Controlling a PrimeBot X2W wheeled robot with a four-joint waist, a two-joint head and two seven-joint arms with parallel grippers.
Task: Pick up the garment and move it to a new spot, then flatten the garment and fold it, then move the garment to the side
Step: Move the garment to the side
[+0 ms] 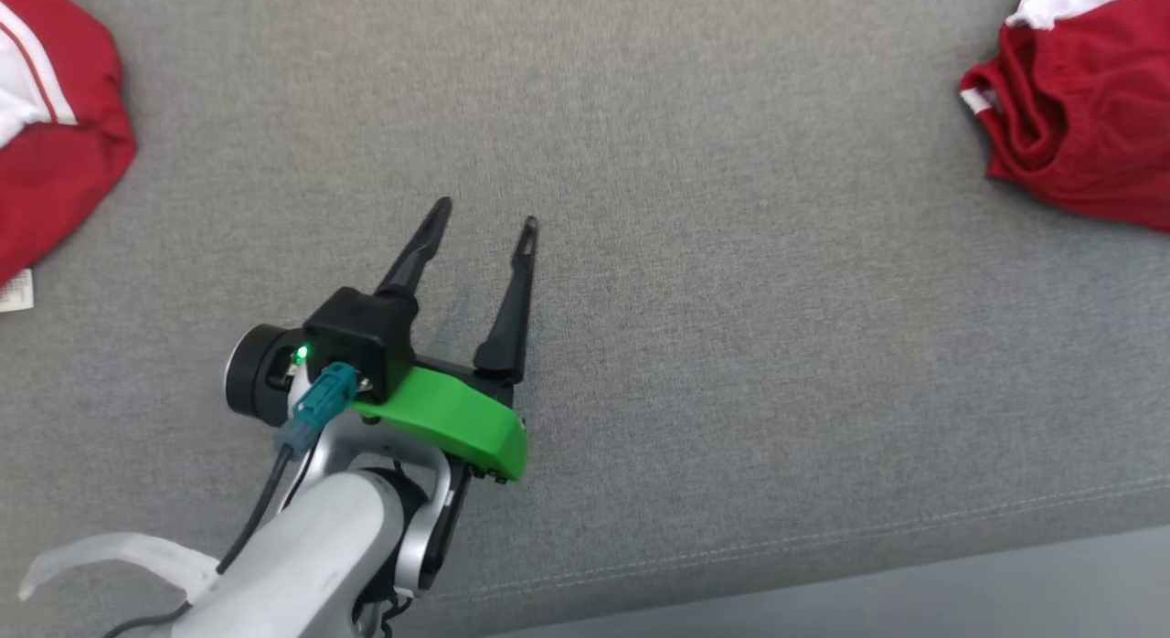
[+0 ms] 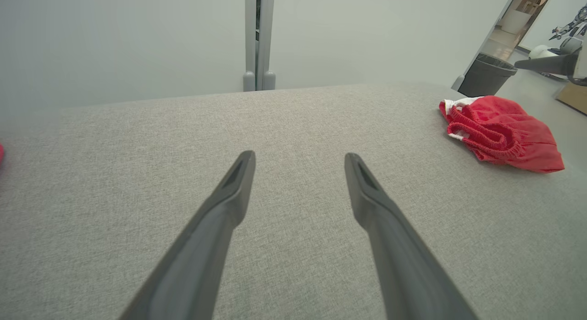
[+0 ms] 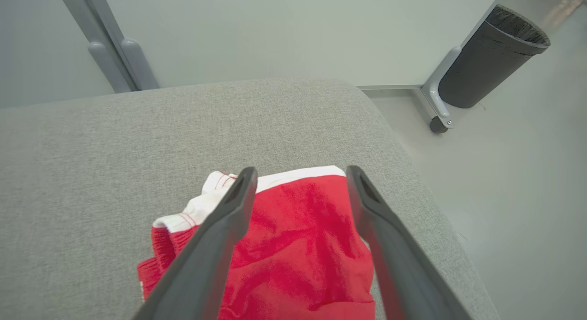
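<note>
At the upper right of the head view, the garment (image 1: 1069, 117) lies bunched near the corner of the surface (image 1: 731, 300), partly cut off by the frame edge. From the right wrist view, the right pincer (image 3: 301, 170) hangs directly over it with its fingers apart. Red fabric shows between and beneath them, nothing is clamped, and I cannot tell whether the tips touch the cloth. The garment's long axis seems to run roughly along those fingers, white hem at the top, its near end lost at the bottom of that frame. The left pincer (image 1: 486, 214), lower left of centre in the head view, also stands apart over bare surface, well away from the garment, which sits toward the upper right of its own wrist view. The right arm is therefore clearly the nearer, and I judge any further grasp would be its job, straight down. The garment is thin, matte red knit with white trim and a gathered elastic waistband (image 2: 481, 139), soft and rumpled rather than flat. The surface is coarse grey woven upholstery with a stitched seam. A second garment (image 1: 46, 135), red with a white stripe, lies at the upper left.
</note>
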